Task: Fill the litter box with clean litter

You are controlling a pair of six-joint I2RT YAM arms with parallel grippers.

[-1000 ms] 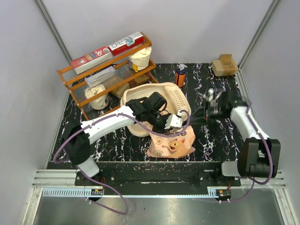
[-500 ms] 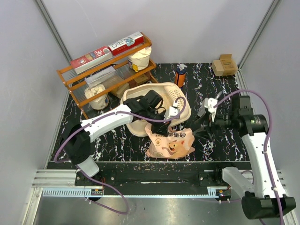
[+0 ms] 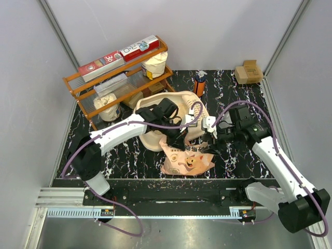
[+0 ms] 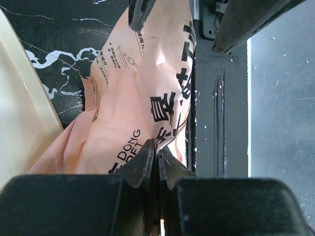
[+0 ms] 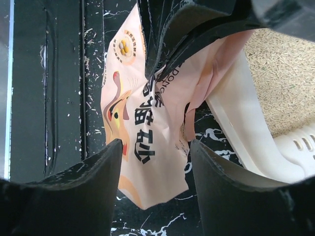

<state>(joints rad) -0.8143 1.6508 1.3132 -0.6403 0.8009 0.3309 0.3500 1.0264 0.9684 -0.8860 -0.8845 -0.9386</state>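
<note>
The cream litter box [image 3: 149, 141] lies mid-table, with its slotted end at the back right. It also shows in the right wrist view [image 5: 246, 132], with tan litter [image 5: 288, 73] inside. The peach litter bag [image 3: 188, 160] lies crumpled in front of the box. My left gripper [image 3: 180, 137] is shut on the bag's top edge [image 4: 133, 113], with the box rim [image 4: 19, 123] to its left. My right gripper [image 3: 210, 134] is open over the right part of the bag. Its jaws [image 5: 155, 160] straddle the bag's upper right edge without touching it.
An orange wooden rack [image 3: 120, 79] with white sacks and boxes stands at the back left. An orange bottle [image 3: 199, 85] stands behind the litter box. A cardboard box [image 3: 249, 72] sits in the back right corner. A metal rail [image 3: 171, 194] runs along the near edge.
My right arm has moved only a little and turned its gripper, which is still open. My left gripper has stayed in about the same place, still holding the bag.
</note>
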